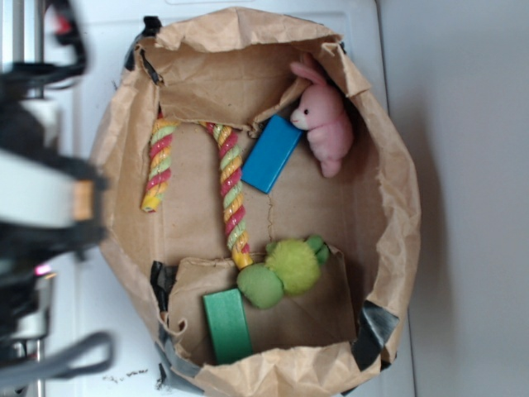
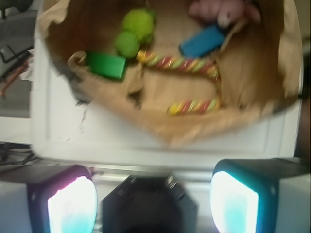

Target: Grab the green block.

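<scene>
We see the flat solid-green rectangular block (image 1: 226, 325) (image 2: 107, 65) lying inside the brown paper bag (image 1: 388, 207) (image 2: 194, 126), long axis toward the rim, beside the fuzzy lime-green plush toy (image 1: 281, 271) (image 2: 133, 30). Our gripper (image 2: 153, 204) hangs outside, jaws spread apart.

The bag (image 1: 388, 207) is looking like crumpled matt brown paper; green block (image 1: 226, 325) and blue block (image 1: 271, 153) are showing smooth faces; pink toy (image 1: 324, 120) at approx. 1 o'clock is looking fuzzy plush.
</scene>
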`<control>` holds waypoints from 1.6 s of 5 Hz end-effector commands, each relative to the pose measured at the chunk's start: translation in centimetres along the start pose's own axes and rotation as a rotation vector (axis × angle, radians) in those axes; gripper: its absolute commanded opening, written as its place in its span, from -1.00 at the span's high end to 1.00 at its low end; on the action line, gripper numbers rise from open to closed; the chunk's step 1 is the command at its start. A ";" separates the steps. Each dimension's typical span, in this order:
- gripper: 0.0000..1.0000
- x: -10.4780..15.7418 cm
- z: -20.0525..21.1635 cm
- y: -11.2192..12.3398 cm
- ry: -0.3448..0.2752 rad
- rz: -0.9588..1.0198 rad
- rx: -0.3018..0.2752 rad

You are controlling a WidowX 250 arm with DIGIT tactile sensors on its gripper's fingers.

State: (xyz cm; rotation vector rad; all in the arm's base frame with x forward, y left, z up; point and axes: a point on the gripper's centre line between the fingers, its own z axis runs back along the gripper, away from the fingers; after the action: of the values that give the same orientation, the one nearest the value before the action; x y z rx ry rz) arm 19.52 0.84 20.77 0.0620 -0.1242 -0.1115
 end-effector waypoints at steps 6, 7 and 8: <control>-1.00 7.9 -9.5 -1.4 -0.158 -0.943 -0.048; -1.00 7.8 -9.6 -2.2 -0.169 -1.017 -0.073; -1.00 7.9 -9.6 -2.6 -0.171 -1.057 -0.078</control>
State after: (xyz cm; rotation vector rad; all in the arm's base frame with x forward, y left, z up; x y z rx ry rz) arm 28.39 -0.87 10.83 0.0147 -0.2167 -1.1515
